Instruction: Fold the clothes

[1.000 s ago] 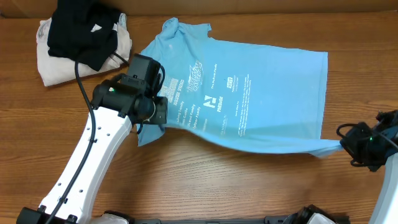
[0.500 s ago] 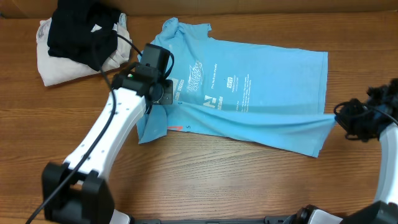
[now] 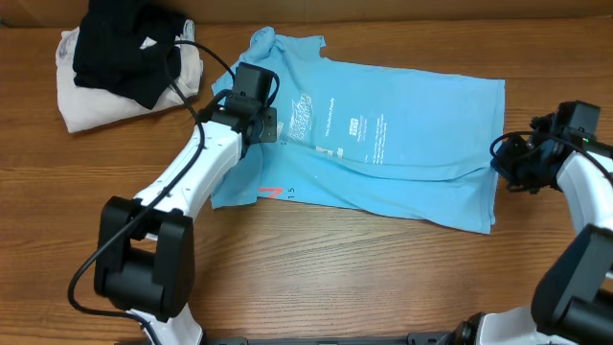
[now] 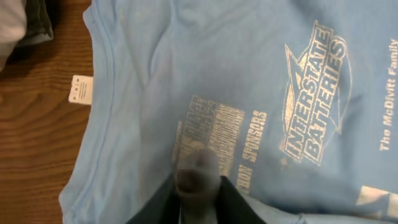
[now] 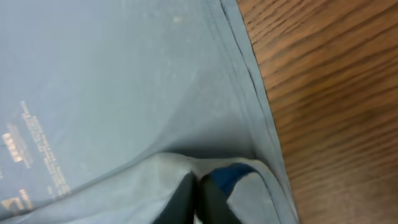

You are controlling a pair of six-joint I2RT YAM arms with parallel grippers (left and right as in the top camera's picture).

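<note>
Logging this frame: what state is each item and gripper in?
T-shirt: spread out, near part folded over itself.
Cream garment: bunched, bottom of the pile.
Black garment: crumpled on top of it.
Left gripper: on the shirt's print, jaws unclear.
Right gripper: shut on the shirt's hem.

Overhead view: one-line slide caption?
Left pincer and right pincer at opposite ends of a light-blue T-shirt, near edge folded over, on a wooden table; black and cream garments piled aside.
</note>
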